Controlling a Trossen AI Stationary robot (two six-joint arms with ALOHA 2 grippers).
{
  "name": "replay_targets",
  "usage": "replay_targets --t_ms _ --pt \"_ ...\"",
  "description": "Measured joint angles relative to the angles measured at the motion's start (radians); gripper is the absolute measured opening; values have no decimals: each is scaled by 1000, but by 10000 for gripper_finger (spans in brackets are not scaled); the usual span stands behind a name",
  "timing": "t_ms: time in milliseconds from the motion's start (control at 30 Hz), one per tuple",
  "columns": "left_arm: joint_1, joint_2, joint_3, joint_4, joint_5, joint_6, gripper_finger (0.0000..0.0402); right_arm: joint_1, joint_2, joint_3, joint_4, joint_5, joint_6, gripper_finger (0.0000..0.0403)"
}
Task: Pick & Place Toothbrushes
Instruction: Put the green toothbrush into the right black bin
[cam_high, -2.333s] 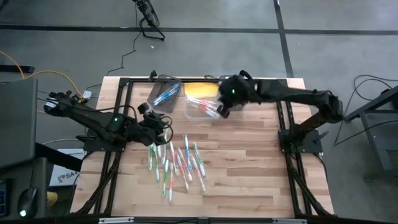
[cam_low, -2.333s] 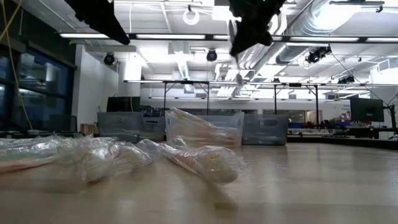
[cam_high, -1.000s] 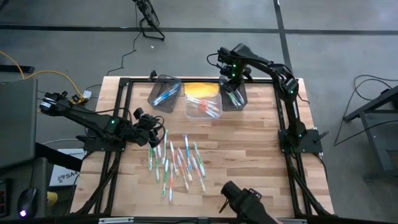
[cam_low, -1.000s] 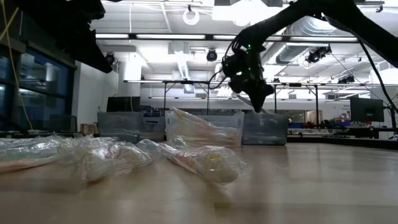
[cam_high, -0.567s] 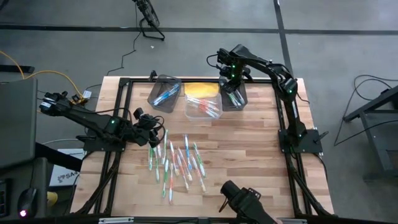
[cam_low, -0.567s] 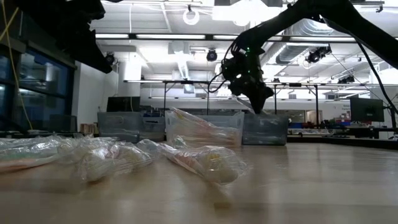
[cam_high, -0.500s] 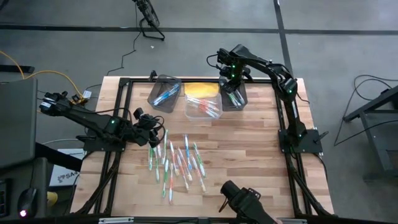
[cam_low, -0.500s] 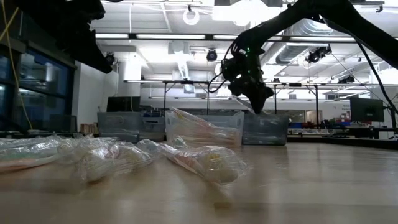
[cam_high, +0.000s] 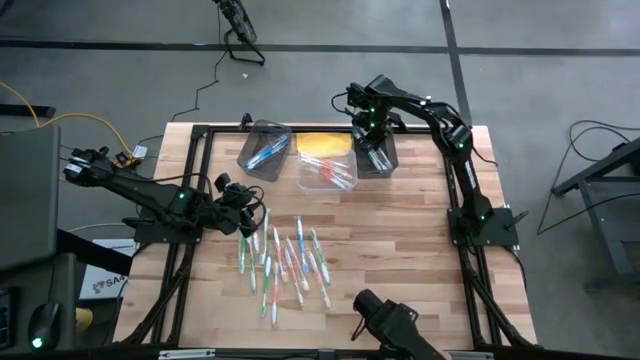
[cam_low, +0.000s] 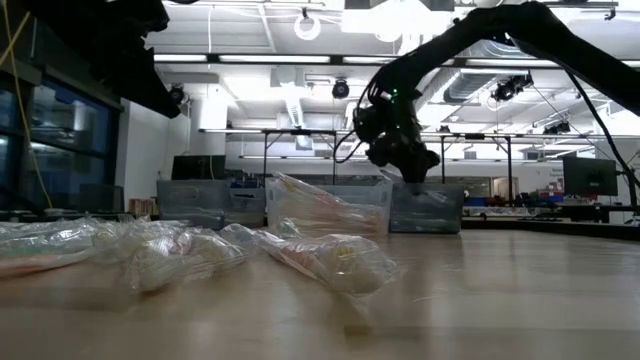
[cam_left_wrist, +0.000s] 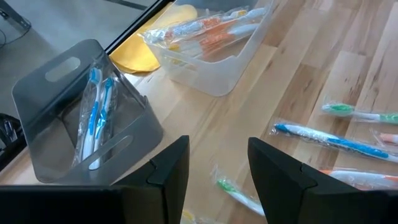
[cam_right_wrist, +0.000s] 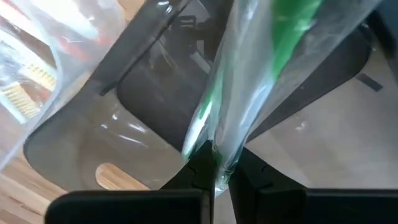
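Observation:
Several wrapped toothbrushes (cam_high: 290, 260) with green, blue, red and white handles lie loose on the wooden table. My right gripper (cam_high: 372, 135) hangs over the right dark bin (cam_high: 376, 158) at the far edge, shut on a green toothbrush in a clear wrapper (cam_right_wrist: 280, 43). My left gripper (cam_high: 258, 215) is open and hovers low at the left side of the pile; in its wrist view (cam_left_wrist: 217, 165) its fingers frame a wrapped green toothbrush. The left dark bin (cam_left_wrist: 87, 118) holds blue toothbrushes, and the clear bin (cam_left_wrist: 211, 43) holds red and orange ones. My right gripper pinches the green toothbrush's wrapper at one end (cam_right_wrist: 214, 146) between its two fingers. It comes from above, pointing down at a slant into the dark bin (cam_right_wrist: 155, 106). The toothbrush is lifted clear and runs on past the fingers over the bin's opening.
A yellow object (cam_high: 322, 145) lies behind the clear bin (cam_high: 326, 170). A dark object (cam_high: 385, 320) sits at the table's near edge. Bare wood lies on the table's right half (cam_high: 400, 250). In the low view the crinkled wrappers (cam_low: 320, 260) fill the left foreground.
My right gripper, still shut on the green toothbrush, has come well down and across to the right dark bin and its wrist has turned a good way. My left arm has sunk a little.

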Motion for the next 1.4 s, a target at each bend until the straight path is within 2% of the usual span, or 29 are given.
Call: replay_targets --t_ms 367,533,767,967,1133,1300,1400 --pt "0 0 0 0 0 0 159 0 -2 0 -26 -15 25 35" --pt "0 0 0 0 1 -1 159 0 -2 0 -53 -49 27 90" --pt "0 0 0 -1 1 -9 159 -5 -16 0 -79 2 51 180" --pt "0 0 1 -4 19 -14 159 2 -131 0 -75 -11 60 202" --pt "0 0 1 -15 19 -20 159 74 -231 1 0 -60 143 198" --pt "0 0 1 -35 18 -21 159 232 -295 -42 76 -47 242 187" --pt "0 0 1 -53 16 -27 159 340 -327 -89 110 10 331 179"
